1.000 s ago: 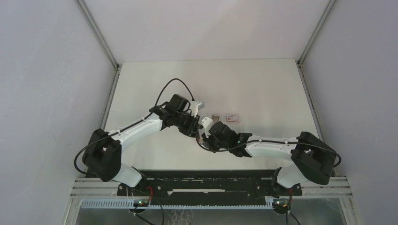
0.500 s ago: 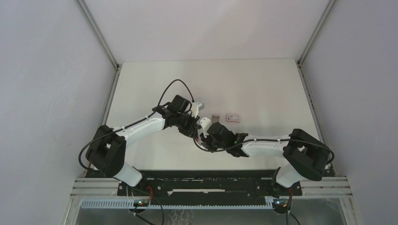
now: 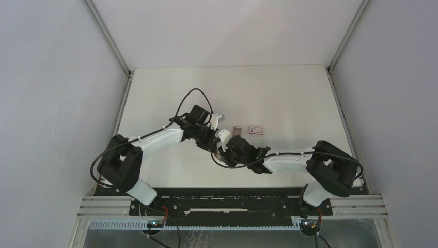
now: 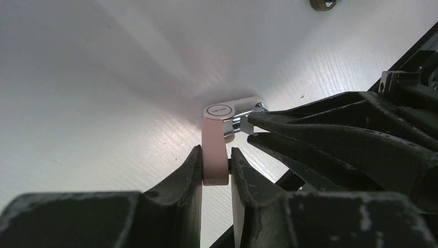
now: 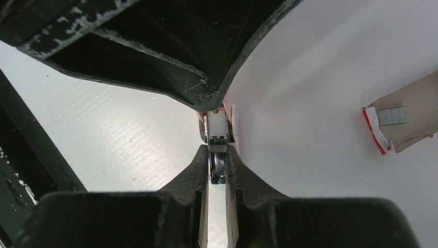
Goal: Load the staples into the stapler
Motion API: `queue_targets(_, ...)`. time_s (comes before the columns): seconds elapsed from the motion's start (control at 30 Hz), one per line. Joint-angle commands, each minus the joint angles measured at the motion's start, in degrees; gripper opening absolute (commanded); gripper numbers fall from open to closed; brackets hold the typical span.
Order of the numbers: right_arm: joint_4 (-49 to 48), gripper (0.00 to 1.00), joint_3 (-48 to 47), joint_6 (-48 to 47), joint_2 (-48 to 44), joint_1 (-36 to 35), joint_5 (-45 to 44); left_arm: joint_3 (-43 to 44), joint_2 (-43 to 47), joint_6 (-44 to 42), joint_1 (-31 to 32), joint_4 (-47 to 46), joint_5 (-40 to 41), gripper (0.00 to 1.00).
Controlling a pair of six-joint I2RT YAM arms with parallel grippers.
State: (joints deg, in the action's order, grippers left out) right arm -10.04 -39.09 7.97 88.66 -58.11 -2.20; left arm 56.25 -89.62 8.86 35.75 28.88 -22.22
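— Why are both arms crowded over one spot on the white table (image 3: 289, 98)?

— The small pale pink-and-white plastic stapler (image 4: 214, 137) needs two holds at once. The left gripper (image 4: 215, 160) has its black fingers pinched narrowly on the pink body, which braces the stapler. I cannot tell whether the stapler touches the table or hangs just above it.

— And the right gripper (image 5: 217, 155)?

— It is almost fully closed. Its fingertips nip the shiny metal channel (image 5: 218, 173) that pokes out of the stapler's end. My reading is that the opposed grips are there so one arm can pull or steady the channel while the other stops the body from following. That would open the magazine.

— Where are the staples, then?

— Neither gripper has them. A thin silvery strip of staples (image 5: 391, 115) lies in the pinkish-grey inner tray (image 5: 413, 103), well apart from the stapler in the right wrist view. From above, the small flat white box with red print (image 3: 256, 129) sits just beyond the two grippers. The little open inner tray (image 3: 237, 129) is beside it.

— So loading hasn't begun?

— I'd judge not, since the strip is in its tray. One gripper must let go to fetch it. The hold on the channel also looks slight and could slip.
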Motion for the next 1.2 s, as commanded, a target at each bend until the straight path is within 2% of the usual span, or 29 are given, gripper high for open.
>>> queue_targets(0.0, -2.53, 0.01, -1.22, 0.8, 0.48, 0.04, -2.36, 0.91, -0.3, 1.05, -0.37, 1.95, -0.93, 0.13)
queue_targets(0.43, -2.53, 0.01, -0.69, 0.52, -0.24, 0.41, -3.24, 0.97, 0.31, 1.67, -1.03, 2.28, 1.49, 0.42)
queue_targets(1.17, -4.74, 0.02, 3.04, 3.03, -2.07, 0.39, -3.13, 0.97, 0.63, 1.68, -1.16, 2.03, 0.06, 0.43)
